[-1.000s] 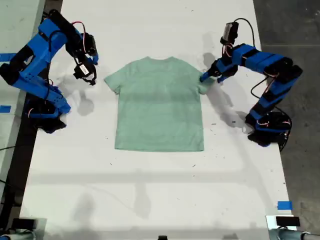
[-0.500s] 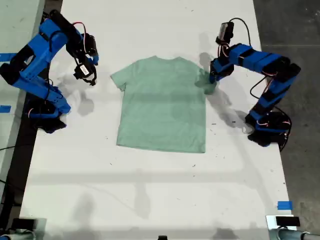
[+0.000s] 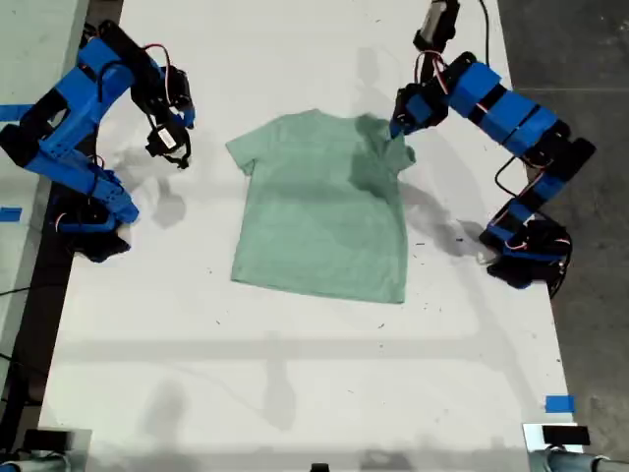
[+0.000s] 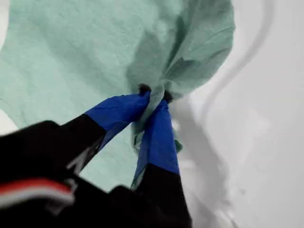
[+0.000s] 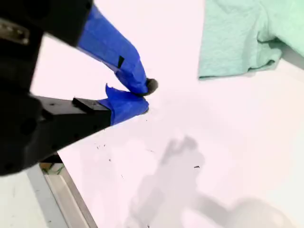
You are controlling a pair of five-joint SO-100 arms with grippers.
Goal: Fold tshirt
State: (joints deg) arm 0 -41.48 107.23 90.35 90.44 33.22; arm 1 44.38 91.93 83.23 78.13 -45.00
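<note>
Setting read as a robotics lab or test bench. Evidence: a long white table (image 3: 295, 374) on a dark grey bare floor (image 3: 570, 59) along the exterior view's right edge; two blue arms with exposed wiring; blue tape marker (image 3: 559, 403) at lower right

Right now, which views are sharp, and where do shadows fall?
Exterior view: sharp, soft arm shadows on the table. First wrist view: my first gripper slightly blurred on the t-shirt, whose raised sleeve shades it. Second wrist view: bright, washed-out table; my second gripper blurred.
</note>
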